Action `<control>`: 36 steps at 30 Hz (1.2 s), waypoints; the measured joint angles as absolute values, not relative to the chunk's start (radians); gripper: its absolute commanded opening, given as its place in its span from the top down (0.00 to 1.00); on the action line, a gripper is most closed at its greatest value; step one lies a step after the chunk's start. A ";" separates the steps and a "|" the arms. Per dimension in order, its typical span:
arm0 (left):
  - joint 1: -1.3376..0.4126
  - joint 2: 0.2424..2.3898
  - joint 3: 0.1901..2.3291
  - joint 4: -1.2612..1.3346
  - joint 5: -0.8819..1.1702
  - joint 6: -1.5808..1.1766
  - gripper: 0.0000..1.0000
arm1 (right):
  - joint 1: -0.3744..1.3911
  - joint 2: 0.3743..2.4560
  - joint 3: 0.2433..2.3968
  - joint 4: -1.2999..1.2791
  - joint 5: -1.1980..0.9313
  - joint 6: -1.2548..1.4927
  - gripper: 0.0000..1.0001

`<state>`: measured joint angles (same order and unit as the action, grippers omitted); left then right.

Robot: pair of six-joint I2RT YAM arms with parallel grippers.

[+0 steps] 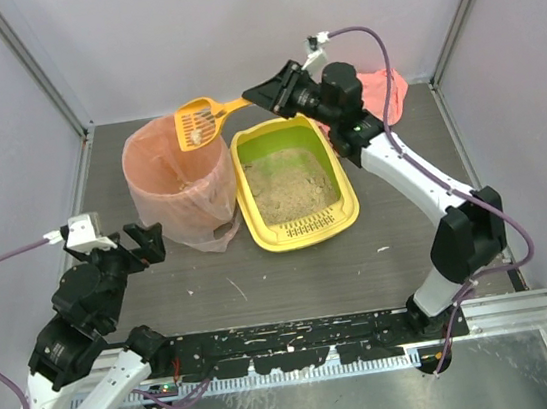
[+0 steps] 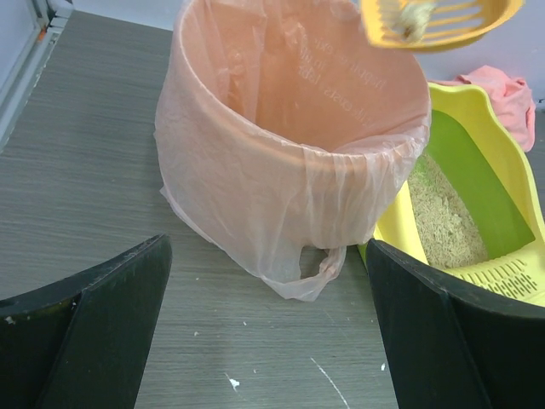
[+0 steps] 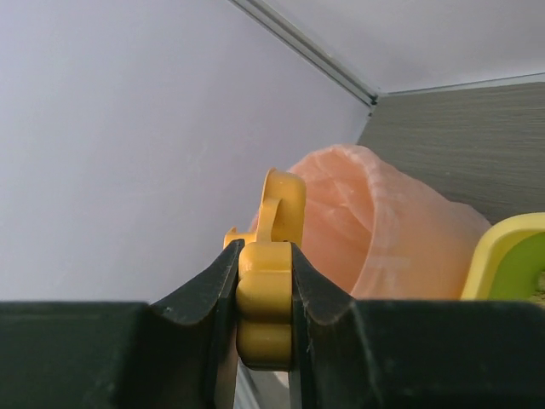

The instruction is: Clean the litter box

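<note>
The yellow litter box (image 1: 350, 204) lies mid-table, green inside, with beige litter (image 1: 292, 190) in it. My right gripper (image 1: 257, 96) is shut on the handle of a yellow slotted scoop (image 1: 198, 124). The scoop hangs over the round bin lined with a pink bag (image 1: 175, 182) and carries a pale clump. The right wrist view shows the scoop handle (image 3: 266, 298) pinched between both fingers. My left gripper (image 1: 143, 244) stands open and empty just near-left of the bin. In the left wrist view the bin (image 2: 289, 170), scoop (image 2: 443, 17) and litter box (image 2: 396, 234) lie ahead of it.
A pink cloth (image 1: 384, 89) lies at the back right behind the right arm. White walls enclose the table on three sides. Small white specks (image 2: 232, 383) dot the dark tabletop near the left gripper. A metal rail (image 1: 509, 310) runs along the near edge.
</note>
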<state>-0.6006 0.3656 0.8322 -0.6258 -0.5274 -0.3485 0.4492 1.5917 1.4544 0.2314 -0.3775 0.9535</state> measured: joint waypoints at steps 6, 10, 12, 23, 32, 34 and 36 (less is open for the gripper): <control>-0.601 0.338 0.827 -0.643 -0.527 -0.369 0.02 | 0.512 1.666 1.580 0.088 -0.317 0.710 0.99; -0.601 0.339 0.822 -0.648 -0.523 -0.379 0.02 | 0.556 1.672 1.673 0.027 -0.290 0.524 0.99; -0.601 0.340 0.820 -0.648 -0.523 -0.380 0.02 | 0.594 1.671 1.728 0.010 -0.283 0.417 0.99; -0.601 0.349 0.820 -0.648 -0.519 -0.383 0.02 | 0.800 1.667 1.792 -0.065 -0.156 -0.054 0.99; -0.601 0.361 0.820 -0.648 -0.519 -0.384 0.02 | 0.804 1.650 1.756 -0.054 -0.100 -0.133 0.99; -0.601 0.364 0.820 -0.648 -0.519 -0.383 0.02 | 0.804 1.626 1.743 -0.057 -0.075 -0.133 0.99; -0.601 0.364 0.820 -0.648 -0.519 -0.382 0.02 | 0.804 1.583 1.722 -0.066 -0.025 -0.132 0.99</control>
<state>-0.6006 0.3637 0.8200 -0.6476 -0.5190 -0.3824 0.8040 1.5829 1.7222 -0.0658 -0.0246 -0.1318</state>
